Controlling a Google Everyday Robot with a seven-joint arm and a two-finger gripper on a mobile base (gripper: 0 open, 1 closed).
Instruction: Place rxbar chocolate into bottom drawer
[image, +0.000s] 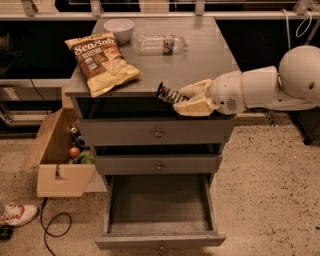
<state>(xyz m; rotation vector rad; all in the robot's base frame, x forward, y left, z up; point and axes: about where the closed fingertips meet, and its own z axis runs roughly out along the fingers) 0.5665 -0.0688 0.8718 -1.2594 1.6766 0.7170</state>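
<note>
My gripper (181, 98) is shut on the rxbar chocolate (170, 94), a small flat black-wrapped bar with pale lettering. It holds the bar at the front edge of the cabinet top, above the top drawer front. The bottom drawer (159, 239) is pulled out wide below, its plank floor bare. The bar hangs well above that drawer, roughly over its middle. My white arm reaches in from the right.
A tan "Sea Salt" chip bag (100, 61), a white bowl (118, 29) and a clear plastic bottle (160, 44) lie on the cabinet top (210, 60). An open cardboard box (55, 160) stands left of the cabinet. A shoe (17, 214) and cable lie on the floor.
</note>
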